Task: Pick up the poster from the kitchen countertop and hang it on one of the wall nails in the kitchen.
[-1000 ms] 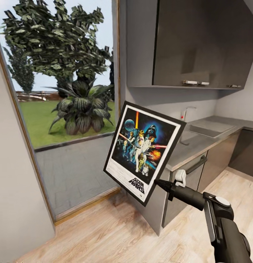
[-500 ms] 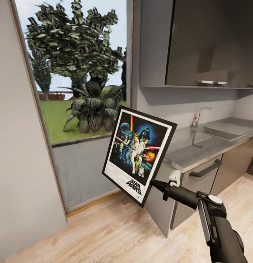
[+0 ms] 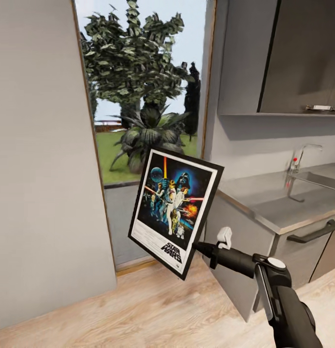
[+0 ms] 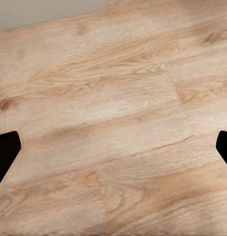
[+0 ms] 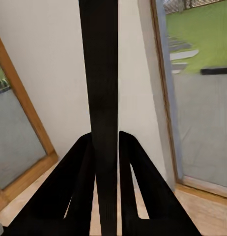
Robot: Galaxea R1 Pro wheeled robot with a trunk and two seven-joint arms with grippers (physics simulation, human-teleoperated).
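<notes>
1. Black-framed and white-bordered, the poster (image 3: 174,210) hangs in the air in front of me, tilted, its "STAR WARS" title at the lower end.
2. My right gripper (image 3: 196,247) is closed on the poster's lower right edge; in the right wrist view the frame (image 5: 103,98) runs edge-on between my two dark fingers (image 5: 76,196), which press on it from both sides.
3. My right arm (image 3: 278,299) reaches in from the lower right of the head view to hold it.
4. The poster is off the countertop (image 3: 278,200), held over the wooden floor (image 3: 138,309) just beside the end of the cabinet run.
5. The countertop is grey and glossy, with a sink (image 3: 327,181) and a tap (image 3: 300,157) on it, and dark cabinets (image 3: 302,53) hang above.
6. Behind the poster stands a tall glass door (image 3: 148,111) with a wooden frame, showing lawn and a leafy tree (image 3: 138,63) outside.
7. A plain grey wall (image 3: 41,159) fills the space left of that door.
8. My left gripper (image 4: 113,152) is spread wide and holds nothing; in the left wrist view its two dark fingertips (image 4: 5,150) sit at opposite edges, with pale floor planks between them.
</notes>
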